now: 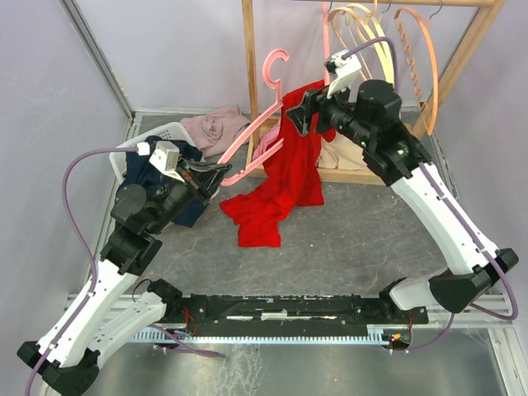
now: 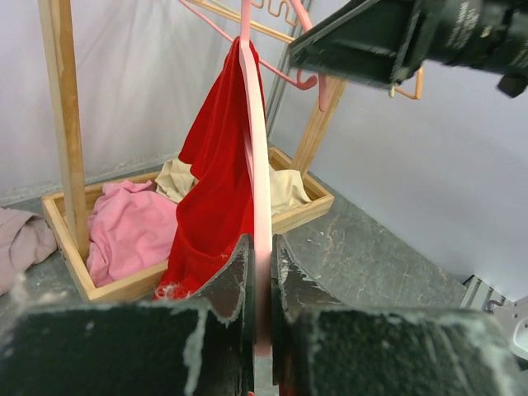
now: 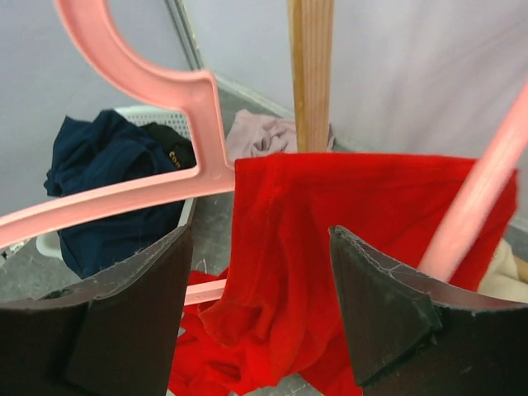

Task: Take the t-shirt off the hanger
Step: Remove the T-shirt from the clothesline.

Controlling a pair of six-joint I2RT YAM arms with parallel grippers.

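left gripper [image 2: 260,252] clamped on pink hanger [image 2: 256,165]; right gripper [image 3: 260,239] jaws wide apart, red t-shirt [image 3: 346,198] between them, not pinched

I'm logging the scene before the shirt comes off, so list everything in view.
t-shirt: one, red, draped on the tilted pink hanger, lower end on the table
pink hangers: two, pink, one tilted above the table, one on the rack's rail
rack: one, bare wood, at the back
spare hangers: several, orange and pale, on the rack's rail
pink garment: one, pink, in the rack's base tray
cream garment: one, cream, same tray
basket: one, white, back left
navy clothes: a pile, dark blue, in the basket
mauve garment: one, dusty pink, by the basket
table: one, grey
left gripper: black, shut on the tilted pink hanger
right gripper: black, open around the t-shirt
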